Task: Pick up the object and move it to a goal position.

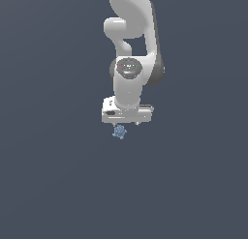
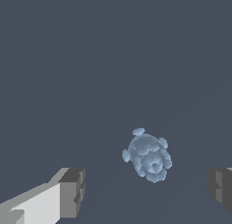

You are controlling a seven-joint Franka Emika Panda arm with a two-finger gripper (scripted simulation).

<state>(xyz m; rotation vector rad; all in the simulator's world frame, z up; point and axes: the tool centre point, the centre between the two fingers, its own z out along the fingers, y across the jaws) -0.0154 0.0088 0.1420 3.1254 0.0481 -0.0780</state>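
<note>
The object (image 1: 119, 132) is a tiny light-blue lumpy item with small knobs, lying on the flat grey surface just below the white hand in the exterior view. In the wrist view the object (image 2: 147, 157) lies between the two dark fingertips but beyond them, about midway. My gripper (image 2: 145, 191) is open, its fingers spread wide with nothing between them. In the exterior view the gripper (image 1: 125, 123) hangs directly over the object, slightly to the exterior view's right of it; its fingertips barely show under the hand.
The white arm (image 1: 131, 49) rises from the hand toward the top of the exterior view. Only the uniform dark grey surface (image 1: 58, 175) surrounds the object.
</note>
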